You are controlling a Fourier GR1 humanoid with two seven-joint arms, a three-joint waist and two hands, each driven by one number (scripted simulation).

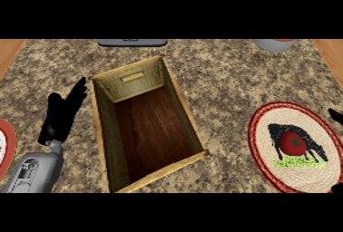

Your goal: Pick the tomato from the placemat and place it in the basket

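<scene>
- The tomato [292,142] sits on the round woven placemat [264,131] at your right, well apart from the open basket [110,136] in the middle.
- Bring your right hand [337,117] over the tomato and close round its widest part before lifting, since it looks likely to roll.
- Only dark tips of that hand show at the view's right edge. You cannot tell whether it is spread or closed.
- Your left hand [64,113] rests left of the basket, fingers straight, holding nothing.

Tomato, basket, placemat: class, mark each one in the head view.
tomato [292,142], head view, middle of its red top.
basket [109,130], head view, inner face of its left wall.
placemat [262,144], head view, bare weave near its left rim.
</scene>
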